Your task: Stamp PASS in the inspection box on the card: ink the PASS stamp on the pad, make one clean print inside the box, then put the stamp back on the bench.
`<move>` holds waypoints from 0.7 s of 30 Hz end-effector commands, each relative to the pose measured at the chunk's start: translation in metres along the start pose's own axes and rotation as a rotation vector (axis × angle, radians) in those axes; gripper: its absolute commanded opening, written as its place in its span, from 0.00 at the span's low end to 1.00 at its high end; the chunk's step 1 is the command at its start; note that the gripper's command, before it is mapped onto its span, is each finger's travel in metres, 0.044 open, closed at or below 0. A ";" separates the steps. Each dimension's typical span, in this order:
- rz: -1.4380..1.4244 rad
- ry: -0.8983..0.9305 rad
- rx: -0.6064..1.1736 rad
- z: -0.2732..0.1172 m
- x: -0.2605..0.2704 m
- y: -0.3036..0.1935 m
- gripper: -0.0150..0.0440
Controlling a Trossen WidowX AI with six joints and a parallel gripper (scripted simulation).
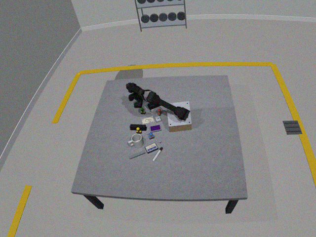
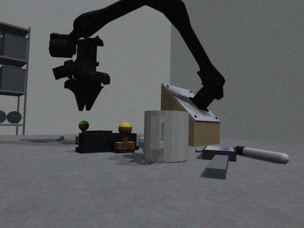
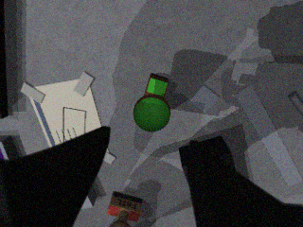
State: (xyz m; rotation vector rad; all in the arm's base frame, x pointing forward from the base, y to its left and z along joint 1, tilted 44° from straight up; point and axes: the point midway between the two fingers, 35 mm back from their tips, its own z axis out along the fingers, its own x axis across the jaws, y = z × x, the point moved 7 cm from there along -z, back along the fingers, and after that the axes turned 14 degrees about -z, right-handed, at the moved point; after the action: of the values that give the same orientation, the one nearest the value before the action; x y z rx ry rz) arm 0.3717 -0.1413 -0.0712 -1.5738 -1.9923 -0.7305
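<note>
Green-knobbed stamp (image 3: 151, 113) stands upright on the table (image 1: 178, 163), just behind the black box (image 2: 98, 141) in the side view, apart from the card (image 3: 66, 115). Above it the dark arm arches from its wedge-shaped base (image 2: 196, 122), wrist turned down, and the gripper (image 2: 84, 108) hangs over the stamp with its fingers half open around nothing. Only the wrist view shows the stamp's square green base and the card's outlined box; the side view hides the card. A smooth white mug (image 2: 166, 135) and a yellow-knobbed stamp (image 2: 125, 137) stand nearby.
</note>
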 end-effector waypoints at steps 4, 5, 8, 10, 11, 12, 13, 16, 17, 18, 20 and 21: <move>-0.008 0.000 0.003 0.012 -0.001 0.001 0.64; -0.008 0.000 0.003 0.013 -0.001 0.001 0.64; -0.008 0.000 0.003 0.018 -0.001 0.001 0.64; -0.008 0.000 0.002 0.021 -0.001 0.001 0.64; -0.008 0.000 0.002 0.023 -0.001 0.001 0.64; -0.008 0.000 0.002 0.025 -0.001 0.001 0.64; -0.008 0.000 0.002 0.026 -0.001 0.001 0.64; -0.008 0.000 0.002 0.031 -0.001 0.002 0.64; -0.008 0.000 0.002 0.033 -0.001 0.002 0.64; -0.008 0.000 0.002 0.035 -0.001 0.002 0.64; -0.008 0.000 0.002 0.038 -0.001 0.002 0.64; -0.008 0.000 0.002 0.040 -0.001 0.002 0.64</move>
State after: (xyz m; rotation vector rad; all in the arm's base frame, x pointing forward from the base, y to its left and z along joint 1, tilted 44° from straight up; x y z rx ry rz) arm 0.3737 -0.1221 -0.0943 -1.5685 -2.0120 -0.7340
